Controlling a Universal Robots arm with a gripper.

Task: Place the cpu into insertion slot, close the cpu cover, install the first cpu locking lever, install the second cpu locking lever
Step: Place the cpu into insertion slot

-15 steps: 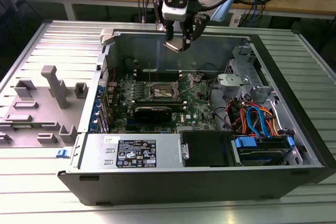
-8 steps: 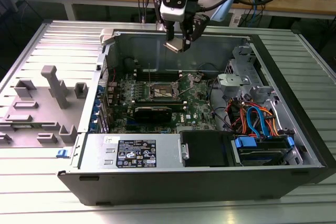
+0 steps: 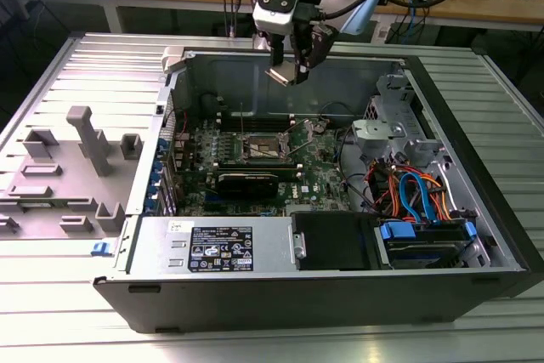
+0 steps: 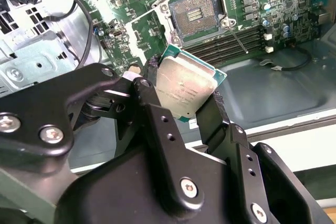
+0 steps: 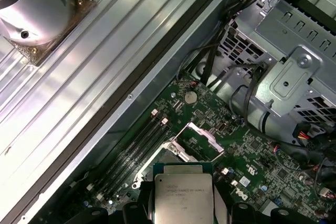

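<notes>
Shows a black computer case (image 3: 255, 303) lying open on a ribbed metal table (image 3: 51, 312). Holds a green motherboard (image 3: 321, 172) on its floor, with long memory slots (image 4: 236, 43) and a black card (image 3: 255, 180) lying across it. Has a labelled power supply (image 3: 217, 248) along the near wall, and blue and orange cables (image 3: 416, 193) near a silver drive cage (image 3: 399, 138). Puts a grey plastic fixture (image 3: 85, 138) on the table at the exterior view's left.

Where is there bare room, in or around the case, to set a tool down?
Bare: the ribbed table beyond the grey fixtures, and its strip in front of the case. Crowded: the motherboard and the cabled drive bay. The hand holds the cpu over the case.
</notes>
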